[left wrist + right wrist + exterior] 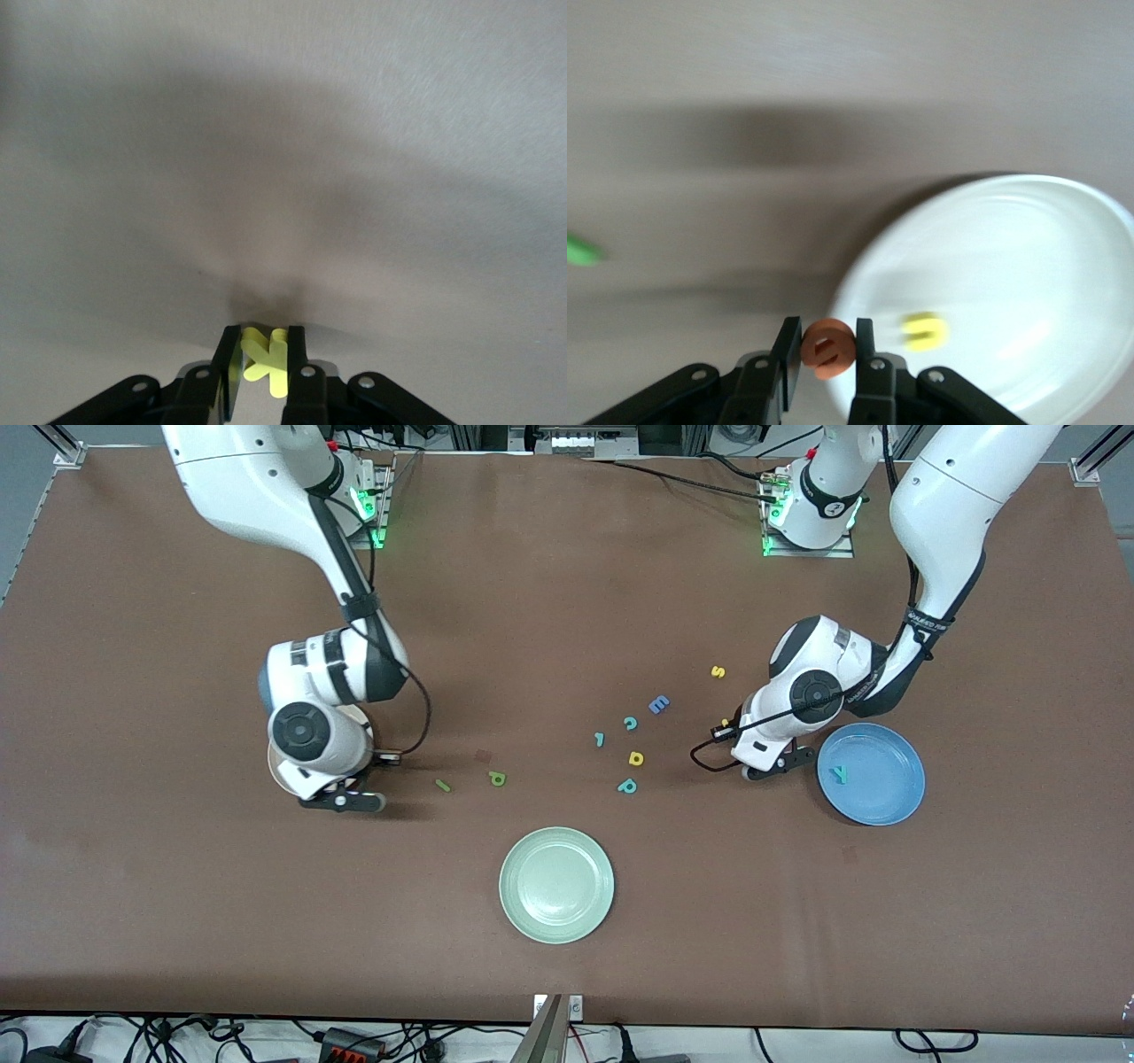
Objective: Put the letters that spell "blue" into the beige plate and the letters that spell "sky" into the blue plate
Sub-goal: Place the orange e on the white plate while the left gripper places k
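Pinching the tiny yellow toy letter k [266, 361] between its black fingers, the left gripper [264, 361] sits low at the table beside the round bright blue plate [895, 806], where the teal y [838, 775] lies; the right gripper [827, 350] clamps the small orange e [829, 348] at the rim of the round beige plate [1010, 292], which holds the yellow u [925, 332]; the yellow s [718, 672], green b [497, 779] and thin green bar l [442, 785] lie on the brown table [177, 912].

Beige plate [276, 766] mostly under right arm
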